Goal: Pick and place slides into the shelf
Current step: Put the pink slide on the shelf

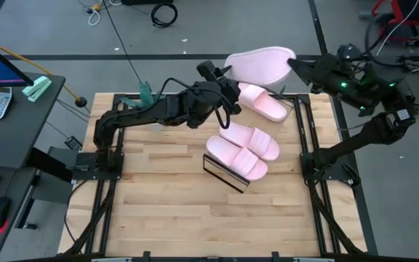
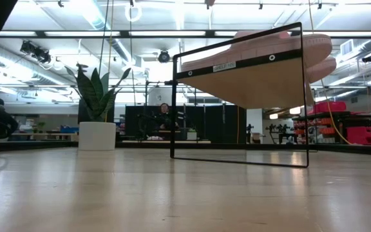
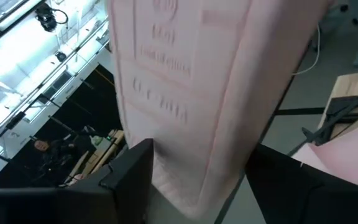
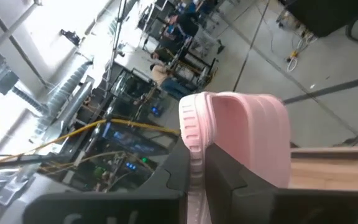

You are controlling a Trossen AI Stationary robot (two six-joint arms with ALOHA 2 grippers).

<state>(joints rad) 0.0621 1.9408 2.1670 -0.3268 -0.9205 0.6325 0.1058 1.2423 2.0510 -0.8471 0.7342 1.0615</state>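
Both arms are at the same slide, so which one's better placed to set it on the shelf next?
Probably the left. The left gripper is at the near end of the slide just beyond the shelf, beside the two slides on it. The right gripper holds its far end past the table edge.

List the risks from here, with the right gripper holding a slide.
1. The right gripper holds a pale pink foam slide and the left gripper is part open close beside it; the two could collide.
2. The right gripper seems to pinch its slide at one end only, so the slide might swing or slip.
3. The slanted light-wood shelf already carries two pink slides; adding another could nudge them off.
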